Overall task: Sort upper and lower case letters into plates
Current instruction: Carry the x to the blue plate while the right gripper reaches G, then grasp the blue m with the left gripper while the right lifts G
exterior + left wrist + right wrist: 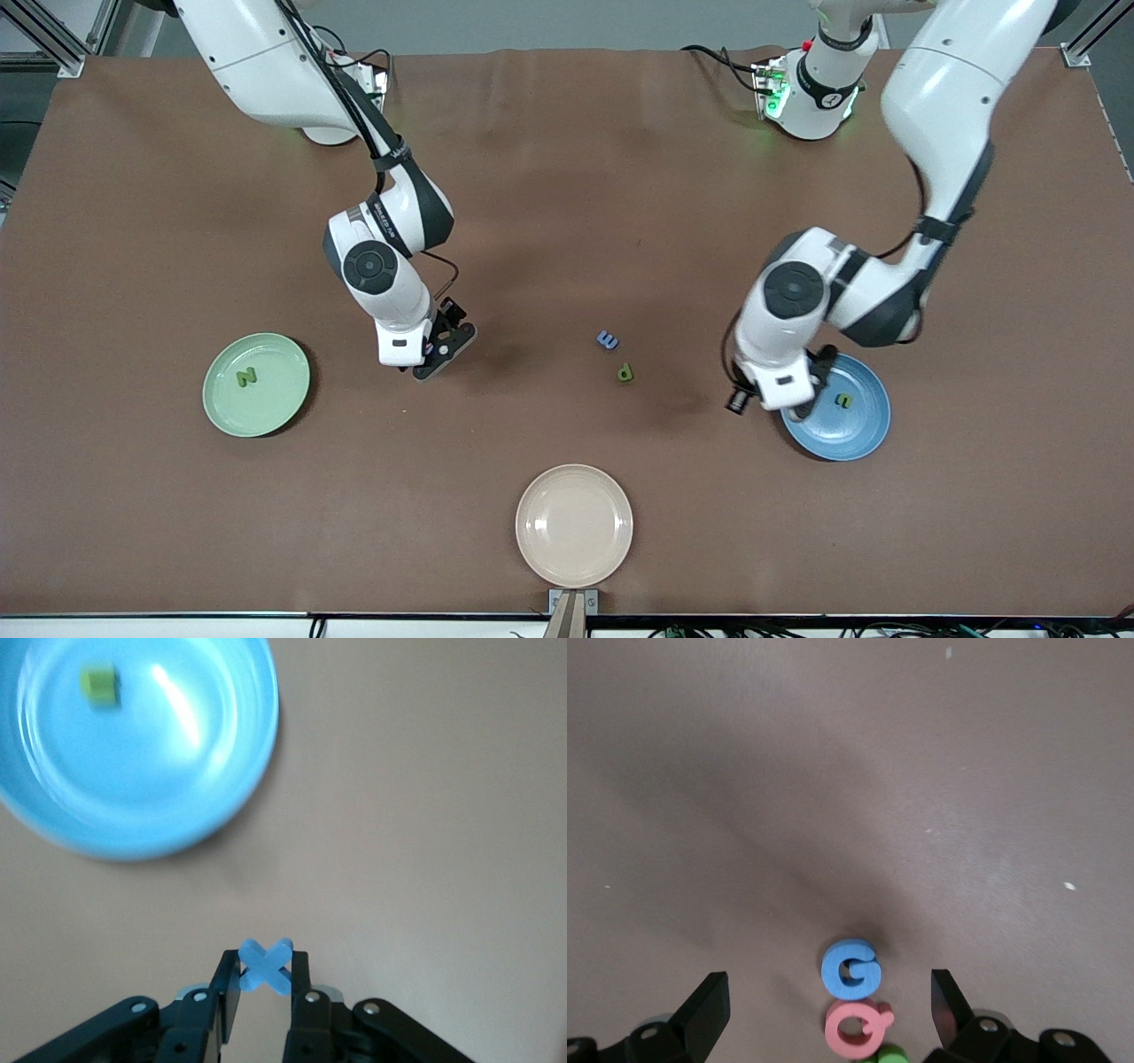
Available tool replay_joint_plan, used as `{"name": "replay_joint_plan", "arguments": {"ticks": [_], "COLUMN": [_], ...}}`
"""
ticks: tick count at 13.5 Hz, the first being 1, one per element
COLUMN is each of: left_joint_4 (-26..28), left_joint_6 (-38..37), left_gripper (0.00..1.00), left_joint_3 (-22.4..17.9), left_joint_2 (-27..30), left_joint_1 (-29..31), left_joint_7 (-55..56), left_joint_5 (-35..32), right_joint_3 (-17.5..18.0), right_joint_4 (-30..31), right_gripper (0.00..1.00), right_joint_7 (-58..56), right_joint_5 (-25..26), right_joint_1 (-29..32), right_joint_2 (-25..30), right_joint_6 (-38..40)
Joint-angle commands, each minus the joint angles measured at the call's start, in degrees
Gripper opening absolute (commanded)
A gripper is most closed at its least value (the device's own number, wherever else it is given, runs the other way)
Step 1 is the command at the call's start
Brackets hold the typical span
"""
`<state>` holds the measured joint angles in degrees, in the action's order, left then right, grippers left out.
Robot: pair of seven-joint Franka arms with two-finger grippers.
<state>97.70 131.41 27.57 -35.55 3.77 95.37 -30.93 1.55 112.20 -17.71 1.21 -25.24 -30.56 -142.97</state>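
Mid-frame, one plate [283,412] lies toward the right arm's end with letter N [246,377] in it. A second plate [850,439], toward the left arm's end, holds a small letter [844,400]. A third plate [574,525] sits lower centre. Two loose letters [607,339] lie at centre. Left hand [264,970] grips letter X [252,950] beside the second plate.

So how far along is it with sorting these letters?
Two are placed: a green N on the mint green plate, another green letter on the blue plate. The left gripper is shut on a blue X; the right gripper hangs open over a blue G and pink Q. Two more wait mid-table.
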Motion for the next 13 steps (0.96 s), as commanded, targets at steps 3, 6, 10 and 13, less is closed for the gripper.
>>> {"name": "replay_joint_plan", "arguments": {"ticks": [3,6,10,13], "left_joint_4": [1.61,1.7,2.05,1.79], "left_joint_6": [-0.11,-0.11,-0.45,-4.67], "left_gripper": [0.05,0.46,0.99,0.99], "left_joint_3": [0.03,-0.24,0.81,5.99], "left_joint_2": [-1.01,-2.16,-1.37,-0.93], "left_joint_1": [7.91,11.78,11.01,7.06], "left_joint_7": [-8.45,-8.62,-6.35,3.47], "left_joint_5": [-1.23,-3.7,-2.65,-2.73], "right_joint_3": [-0.58,-0.58,-0.58,-0.58], "right_joint_4": [0.3,0.3,0.38,0.56], "right_gripper": [1.0,0.93,0.7,0.52], "right_joint_7": [-3.21,-4.35,-8.74,-8.75], "right_joint_5": [0.38,0.38,0.38,0.38], "right_joint_1": [-0.25,-0.25,1.85,1.95], "right_joint_2": [-0.81,-3.18,-3.36,-3.36], "right_joint_6": [-0.81,-3.62,-3.63,-3.54]}}
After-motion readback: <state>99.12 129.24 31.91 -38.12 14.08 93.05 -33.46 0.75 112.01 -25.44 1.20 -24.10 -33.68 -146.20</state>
